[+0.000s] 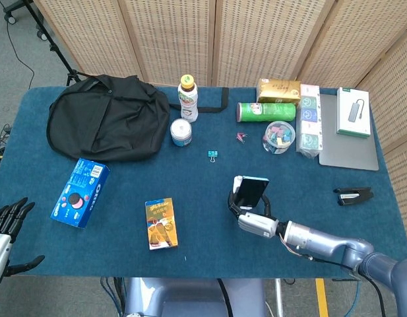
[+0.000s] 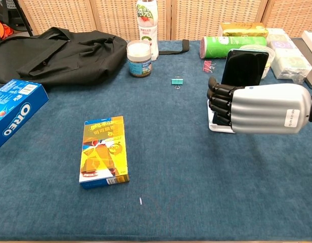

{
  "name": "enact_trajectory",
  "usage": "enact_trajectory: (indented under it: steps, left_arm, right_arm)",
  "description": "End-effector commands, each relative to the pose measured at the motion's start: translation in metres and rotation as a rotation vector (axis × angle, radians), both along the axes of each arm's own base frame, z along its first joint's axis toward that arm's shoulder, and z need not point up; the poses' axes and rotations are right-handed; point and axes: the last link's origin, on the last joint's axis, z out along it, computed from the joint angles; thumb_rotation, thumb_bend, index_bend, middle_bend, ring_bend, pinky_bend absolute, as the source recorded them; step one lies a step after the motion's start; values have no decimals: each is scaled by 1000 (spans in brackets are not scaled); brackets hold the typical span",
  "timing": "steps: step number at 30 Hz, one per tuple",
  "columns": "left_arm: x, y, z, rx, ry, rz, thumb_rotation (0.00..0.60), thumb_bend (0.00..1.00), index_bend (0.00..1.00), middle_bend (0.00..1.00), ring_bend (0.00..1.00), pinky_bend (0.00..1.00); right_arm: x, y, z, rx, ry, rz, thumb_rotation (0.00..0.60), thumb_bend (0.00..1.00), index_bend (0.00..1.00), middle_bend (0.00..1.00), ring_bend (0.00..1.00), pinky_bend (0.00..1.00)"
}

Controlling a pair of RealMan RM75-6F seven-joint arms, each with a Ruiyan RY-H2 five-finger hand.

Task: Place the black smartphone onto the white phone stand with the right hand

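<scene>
- Right robot hand [image 2: 259,108] gripped the black smartphone [image 2: 244,67] near its lower end, fingers [image 2: 220,104] curled round it; the phone stood close to upright, screen side toward the chest camera.
- White phone stand [image 2: 220,126] sat on the blue worktop [image 2: 186,172] directly under the hand; only its base showed below the fingers. Whether the phone's bottom edge was seated on the stand's lip could not be told, as the hand hid the contact.
- Head view: phone [image 1: 252,191] appeared in line with the stand's top [image 1: 237,179], just in front of it.
- Left robot hand [image 1: 5,231] was at the worktop's near-left edge, fingers spread, holding nothing.
- Judgement: to finish well, lower until the bottom edge meets the lip, lean the phone back onto the rest, then loosen the fingers slowly.
- Risk: the light stand could slide or tip if the hand drags sideways on release; withdraw straight and away.
</scene>
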Motion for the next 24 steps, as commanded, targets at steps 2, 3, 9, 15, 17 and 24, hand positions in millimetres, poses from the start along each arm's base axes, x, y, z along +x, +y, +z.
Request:
enact_trajectory:
  steps: [2,3,9,15,17,24]
  left_arm:
    - [0,0,0,-1,1,-1,600,0,0,0,0,0]
    - [0,0,0,-2,1,-1,600,0,0,0,0,0]
    - [0,0,0,-3,2,0,600,0,0,0,0,0]
    - [0,0,0,-2,-1,-2,600,0,0,0,0,0]
    - [0,-1,1,-2,-1,-2,600,0,0,0,0,0]
    - [0,-2,1,-4,-5,-5,600,0,0,0,0,0]
  right_arm:
    - [-1,1,-1,-8,0,-11,600,260,453,367,240,237]
    - [-1,1,-1,-13,-1,-17,600,260,444,350,226,234]
    - [-2,2,-1,-26,-8,-27,600,260,332,231,117,205]
    - [-1,4,0,-36,-23,-34,600,259,290,202,97,187]
    - [0,6,3,-39,-37,-38,600,257,273,189,91,178]
    - [2,11,23,-56,-92,-52,600,234,192,136,47,157]
